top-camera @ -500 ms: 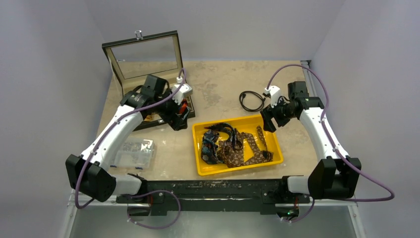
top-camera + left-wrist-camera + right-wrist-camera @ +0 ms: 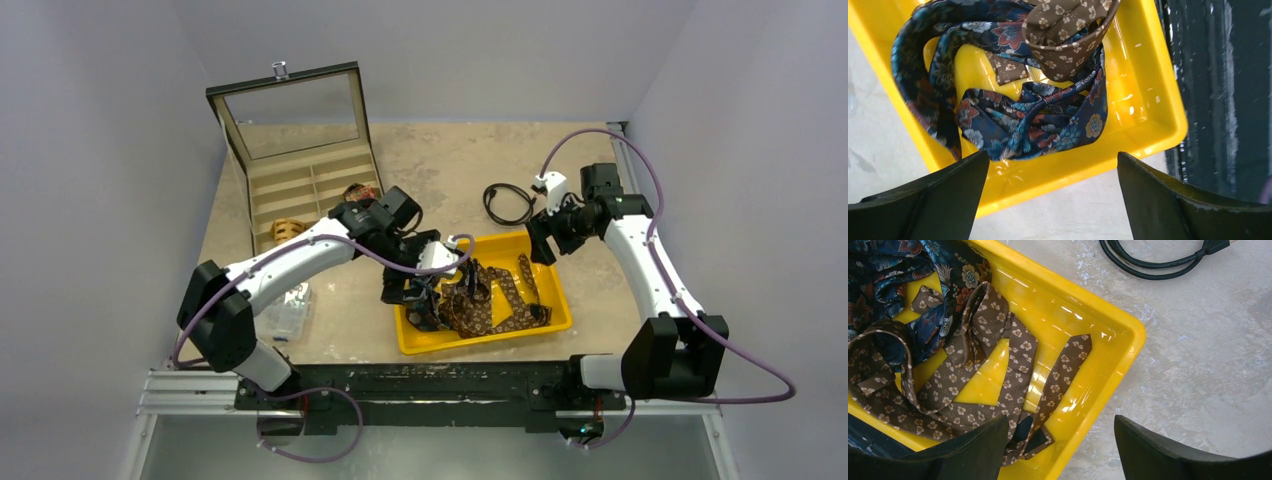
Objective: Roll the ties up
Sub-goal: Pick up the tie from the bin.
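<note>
While its jaws gape empty, the left end effector (image 2: 1052, 162) hovers above the ties (image 2: 1038, 125).

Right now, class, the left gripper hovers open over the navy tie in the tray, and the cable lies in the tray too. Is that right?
No. The cable lies on the table outside the tray, as the right wrist view shows. The left gripper does hover open over the navy tie in the tray.

Ties (image 2: 505, 300) are sitting piled in the tray (image 2: 480, 338) around the middle of the frame, cable loop (image 2: 508, 205) is lying on the surface (image 2: 440, 170) just above it, and the open case (image 2: 300, 185) is standing upper left.
</note>
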